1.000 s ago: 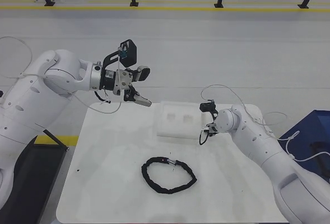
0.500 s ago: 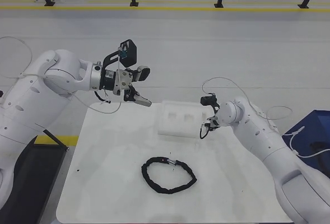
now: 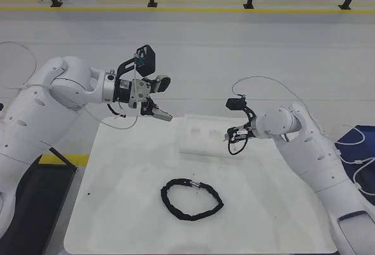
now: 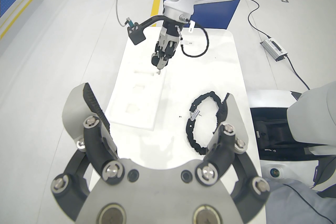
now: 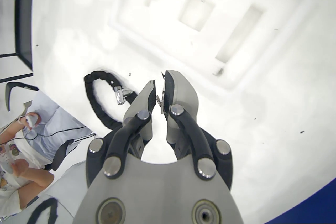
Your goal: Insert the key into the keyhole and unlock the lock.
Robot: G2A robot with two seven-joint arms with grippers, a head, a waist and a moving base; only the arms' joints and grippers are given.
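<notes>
The lock is a black sleeved chain loop with a silver cylinder, lying on the white table near its middle. My right gripper hangs well above the right end of the white foam tray, shut on a small silver key whose tip pokes out below the fingers. The lock lies apart from it, closer to the table's front. My left gripper stands open and empty above the table's back left corner, its fingers wide apart, well away from the lock.
The foam tray has three shallow rectangular recesses. A blue bin stands off the table's right side, and a black frame off its left. Bare table lies around the lock and in front of it.
The right arm's elbow swung out to the right and its wrist turned; the shut gripper rose clearly over the tray's right end. The left arm and the lock stayed still.
</notes>
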